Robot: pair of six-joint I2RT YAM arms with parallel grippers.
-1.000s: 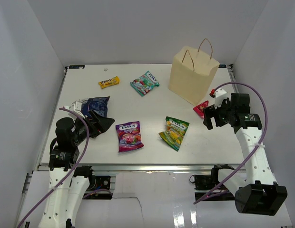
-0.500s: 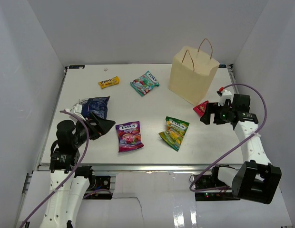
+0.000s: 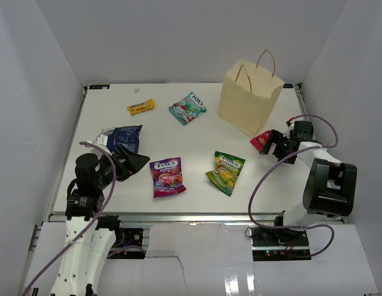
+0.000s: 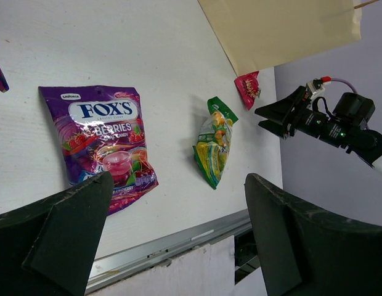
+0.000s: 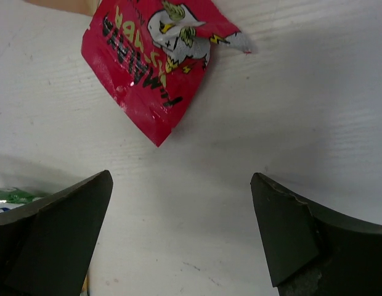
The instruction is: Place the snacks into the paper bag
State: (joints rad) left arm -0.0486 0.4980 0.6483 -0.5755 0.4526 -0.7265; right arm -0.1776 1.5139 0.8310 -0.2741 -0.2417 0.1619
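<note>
Tabletop of white board point(image 3: 197, 132) carries all the things. At its far right corner stands the upright tan kraft paper bag with two thin cord handles point(image 3: 249, 97), and all six snacks lie outside it, on the table. The left gripper point(image 3: 135, 161) is at the near left, with its jaws spread wide and nothing in them, between the dark blue glossy candy packet point(image 3: 126, 137) and the purple glossy berry candy packet point(image 3: 167, 176). The right gripper point(image 3: 272, 147) is low at the right edge, its jaws also spread wide and holding nothing. The green-yellow candy packet point(image 3: 226, 171) lies near the middle, toward the front edge. The teal candy packet point(image 3: 187, 108) lies at the far side, left of the bag, and the small yellow bar point(image 3: 141, 106) lies further left. The tiny red pouch point(image 5: 159, 58) lies just beside the bag's base, just ahead of the right fingers point(image 5: 52, 231), not between them.
</note>
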